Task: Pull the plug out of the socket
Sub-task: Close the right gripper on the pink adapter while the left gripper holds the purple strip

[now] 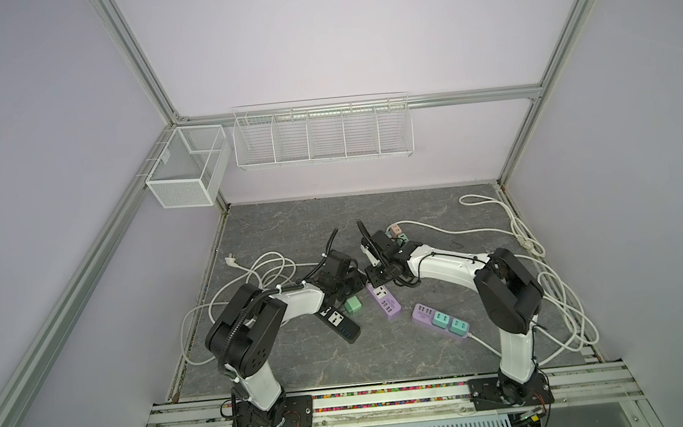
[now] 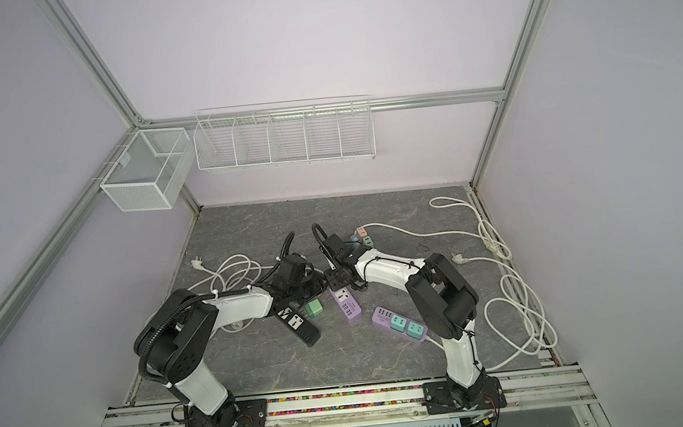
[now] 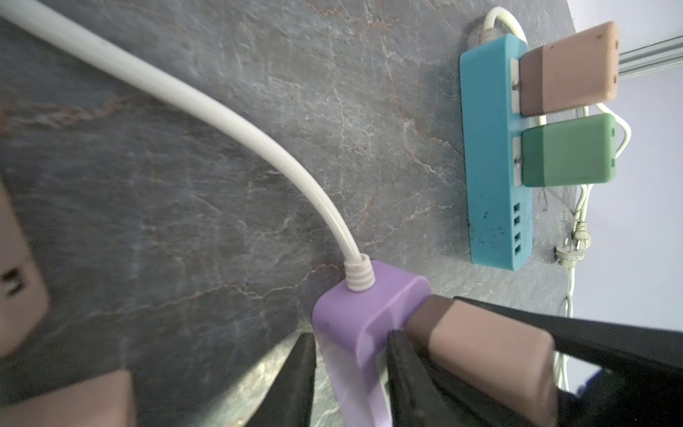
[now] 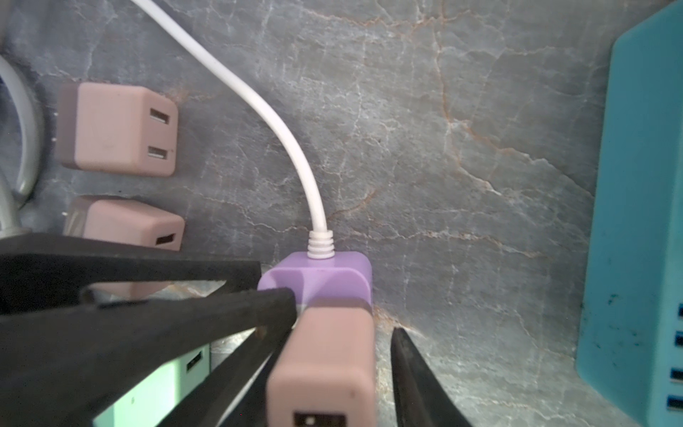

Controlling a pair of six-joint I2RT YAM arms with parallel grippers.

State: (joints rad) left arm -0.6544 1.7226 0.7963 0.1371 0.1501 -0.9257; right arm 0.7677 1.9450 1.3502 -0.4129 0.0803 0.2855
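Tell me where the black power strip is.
In both top views the black power strip lies left of centre, partly under the left arm, with a green adapter beside it.

2 white arms (image 1: 297, 305), black joints (image 1: 245, 334)

We see the pink cube plug (image 4: 321, 362) seated upright in the purple power strip (image 4: 318, 281), right by the end where its white cord (image 4: 284, 136) exits, strip lying flat mid-table on the grey marbled tabletop (image 4: 462, 166).
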